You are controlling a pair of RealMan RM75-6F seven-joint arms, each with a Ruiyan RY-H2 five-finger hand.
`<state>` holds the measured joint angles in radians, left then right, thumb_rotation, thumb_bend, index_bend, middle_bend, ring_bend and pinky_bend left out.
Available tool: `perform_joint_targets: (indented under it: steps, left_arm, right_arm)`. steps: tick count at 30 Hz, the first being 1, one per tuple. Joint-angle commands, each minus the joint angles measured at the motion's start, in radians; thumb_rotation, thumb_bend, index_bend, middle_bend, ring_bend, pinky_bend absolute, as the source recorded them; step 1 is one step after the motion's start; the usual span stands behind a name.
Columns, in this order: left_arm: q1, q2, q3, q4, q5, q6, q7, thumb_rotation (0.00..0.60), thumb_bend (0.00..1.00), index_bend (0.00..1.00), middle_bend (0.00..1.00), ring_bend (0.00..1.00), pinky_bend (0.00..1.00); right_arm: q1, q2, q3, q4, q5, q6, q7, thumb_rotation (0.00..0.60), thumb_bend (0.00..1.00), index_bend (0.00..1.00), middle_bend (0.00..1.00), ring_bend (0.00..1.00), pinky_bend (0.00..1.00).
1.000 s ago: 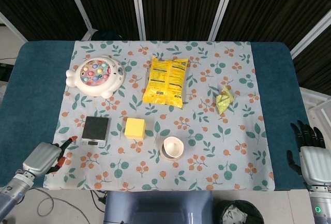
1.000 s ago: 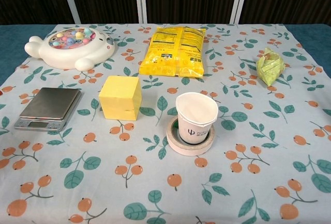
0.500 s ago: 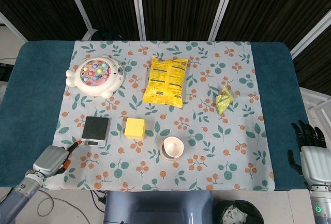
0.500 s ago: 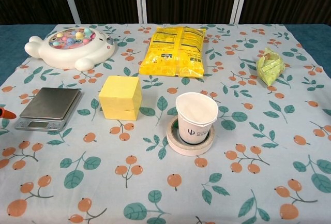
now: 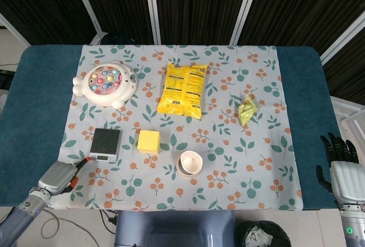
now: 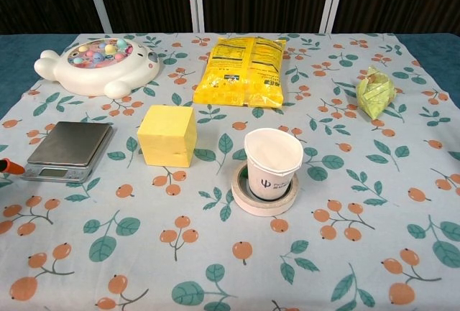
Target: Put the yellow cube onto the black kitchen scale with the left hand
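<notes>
The yellow cube (image 5: pixel 148 141) (image 6: pixel 167 135) sits on the flowered cloth, just right of the black kitchen scale (image 5: pixel 105 143) (image 6: pixel 68 149), with a small gap between them. My left hand (image 5: pixel 60 175) is low at the table's front left corner, below and left of the scale, holding nothing. Its fingers point toward the scale, and one orange fingertip (image 6: pixel 8 166) shows at the chest view's left edge beside the scale's front. My right hand (image 5: pixel 341 167) hangs off the table's right edge, fingers apart and empty.
A paper cup (image 6: pixel 273 162) stands inside a tape roll (image 6: pixel 248 197) right of the cube. Behind lie a yellow snack bag (image 5: pixel 183 89), a white fishing toy (image 5: pixel 106 82) and a green crumpled wrapper (image 5: pixel 247 110).
My left hand has moved down; its orange fingertip now shows at the chest view's left edge. The cube, scale and right hand have not moved.
</notes>
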<state>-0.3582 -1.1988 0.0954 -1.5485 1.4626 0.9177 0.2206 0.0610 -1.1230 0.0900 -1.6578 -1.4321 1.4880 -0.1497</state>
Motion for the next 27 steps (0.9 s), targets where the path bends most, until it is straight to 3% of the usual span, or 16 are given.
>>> perform_joint_targets:
  steps: [1, 27]
  left_arm:
    - [-0.001, 0.000, -0.001, -0.002, -0.004, 0.002, 0.002, 0.600, 0.54, 0.10, 0.58, 0.51, 0.57]
    - [-0.022, -0.010, 0.008, 0.018, -0.037, -0.007, -0.014, 0.600, 0.53, 0.10, 0.57, 0.51, 0.57]
  right_arm:
    - [0.000, 0.000, 0.001, 0.000, 0.001, 0.001, 0.000, 0.600, 0.56, 0.00, 0.03, 0.00, 0.01]
    - [0.001, -0.006, 0.002, 0.001, 0.009, -0.004, -0.011, 0.600, 0.56, 0.00, 0.03, 0.00, 0.01]
